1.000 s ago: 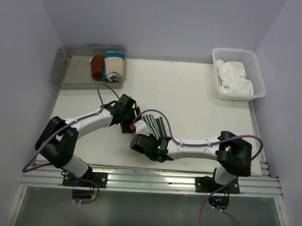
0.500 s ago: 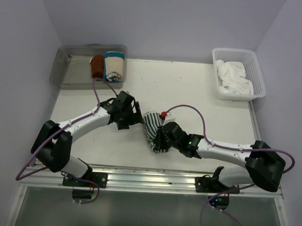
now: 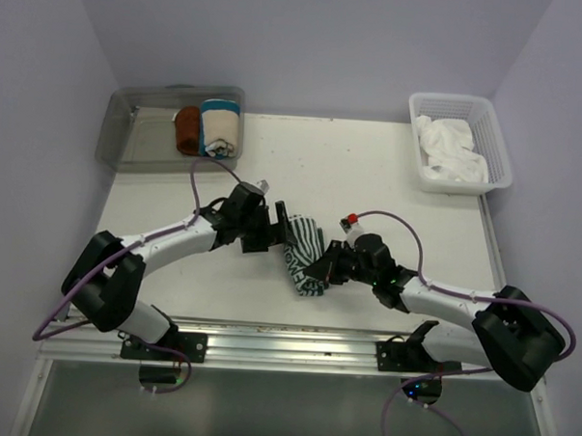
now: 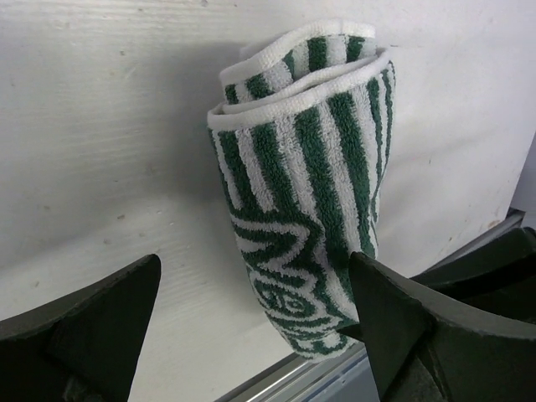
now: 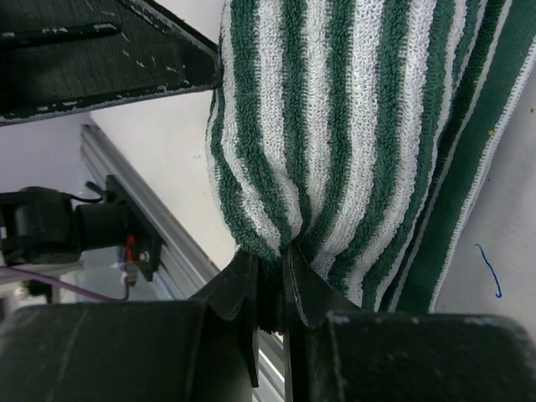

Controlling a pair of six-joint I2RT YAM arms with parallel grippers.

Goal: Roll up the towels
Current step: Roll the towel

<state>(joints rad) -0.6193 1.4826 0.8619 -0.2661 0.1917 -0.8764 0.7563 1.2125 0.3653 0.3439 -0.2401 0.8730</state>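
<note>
Right gripper [image 5: 270, 272] fingers pressed together, pinching a bunched fold at the low end of the striped towel [image 5: 335, 126]. The cloth puckers right where the two tips meet. In the top view the right gripper [image 3: 324, 270] sits at the near end of the roll, arm stretched low across the table [image 3: 389, 174] from the right.

Left gripper [image 4: 255, 268] fingers spread wide, one on each side of the striped towel [image 4: 301, 184], nothing clamped. In the left wrist view the finger on the picture's right is just at the towel edge; can't tell if it touches. The other finger is well apart from the cloth. In the top view the left gripper [image 3: 274, 225] is just beside the far-left side of the roll.

The striped towel [image 3: 304, 252] is rolled up loosely, green-and-white stripes running along its length, and lies on the table between the two grippers, angled toward the near edge. The spiral of layers shows at its far end, and a green pattern shows near the lower end.

The white towel [image 3: 452, 148] is crumpled in the white basket [image 3: 451, 98] at the far right corner, well apart from both arms.

A clear bin [image 3: 131, 124] at the far left corner holds a rust-brown towel [image 3: 187, 128] and a cream towel [image 3: 220, 126] with a teal band, both rolled, side by side.
</note>
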